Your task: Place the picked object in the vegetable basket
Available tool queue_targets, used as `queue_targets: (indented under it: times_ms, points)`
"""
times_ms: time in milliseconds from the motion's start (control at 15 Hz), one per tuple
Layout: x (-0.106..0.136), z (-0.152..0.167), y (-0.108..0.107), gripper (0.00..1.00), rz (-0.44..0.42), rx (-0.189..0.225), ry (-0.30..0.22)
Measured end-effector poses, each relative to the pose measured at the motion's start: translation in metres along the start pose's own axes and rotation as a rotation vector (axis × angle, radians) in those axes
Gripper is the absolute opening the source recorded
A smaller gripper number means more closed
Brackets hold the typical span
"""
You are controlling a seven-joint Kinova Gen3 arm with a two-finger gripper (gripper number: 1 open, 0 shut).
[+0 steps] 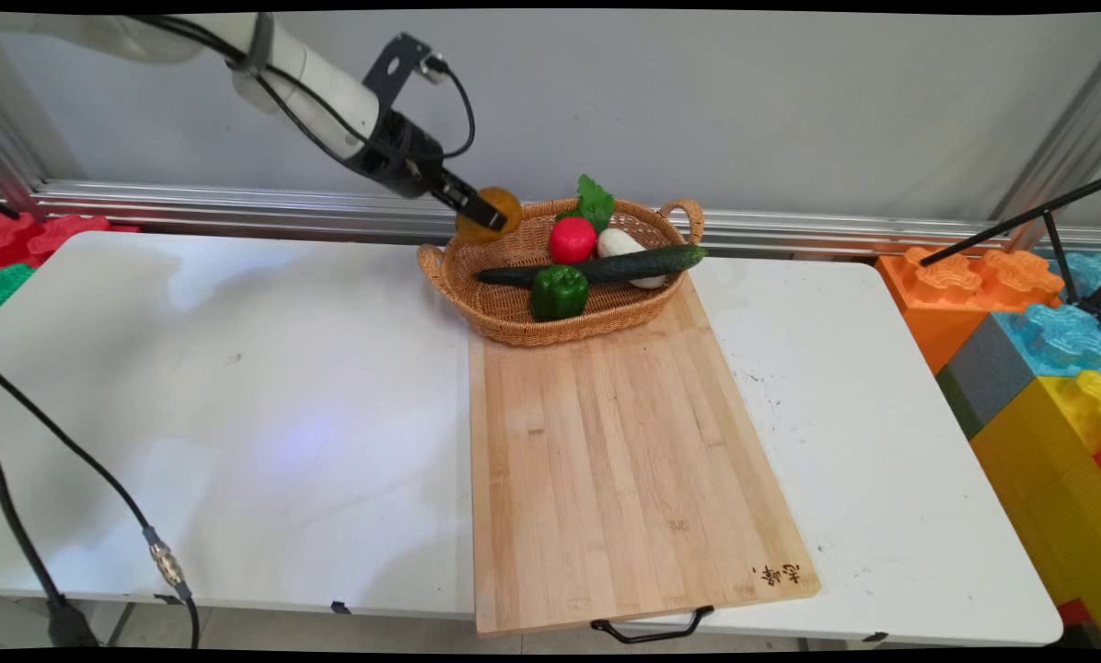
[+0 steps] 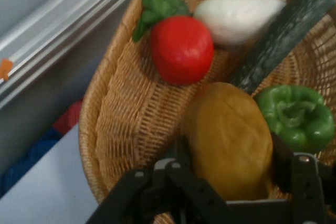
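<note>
A long wooden cutting board (image 1: 624,470) lies nearest on the white table (image 1: 219,405), a black handle at its near edge; its far end runs under a wicker basket (image 1: 514,318); in the basket, a green pepper (image 1: 560,291) sits at the near side; behind it a dark cucumber (image 1: 606,267) lies across, its right end on the rim; farther back are a red tomato (image 1: 573,239) with a green leaf and a white vegetable (image 1: 617,242); bright toy blocks (image 1: 1020,331) stack off the right edge. At the basket's far left rim the gripper (image 1: 488,219) hangs above the wicker; its fingers (image 2: 286,158) are closed on either side of a yellow-orange potato-like vegetable (image 2: 228,137), clamping it above the basket's inside, near the pepper and cucumber.
</note>
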Motion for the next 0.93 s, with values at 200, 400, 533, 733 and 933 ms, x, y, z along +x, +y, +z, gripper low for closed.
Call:
queue_targets:
  times_ms: [200, 400, 533, 733, 933]
  points:
    - [-0.008, 0.017, -0.004, 0.00, -0.020, -0.014, -0.009]
    - [-0.014, 0.037, -0.004, 0.00, -0.042, -0.033, -0.013]
    - [-0.017, 0.047, -0.004, 0.00, -0.050, -0.044, -0.016]
    - [-0.020, 0.056, -0.004, 1.00, -0.046, -0.051, -0.021]
    - [-0.021, 0.058, -0.004, 1.00, -0.038, -0.056, -0.028]
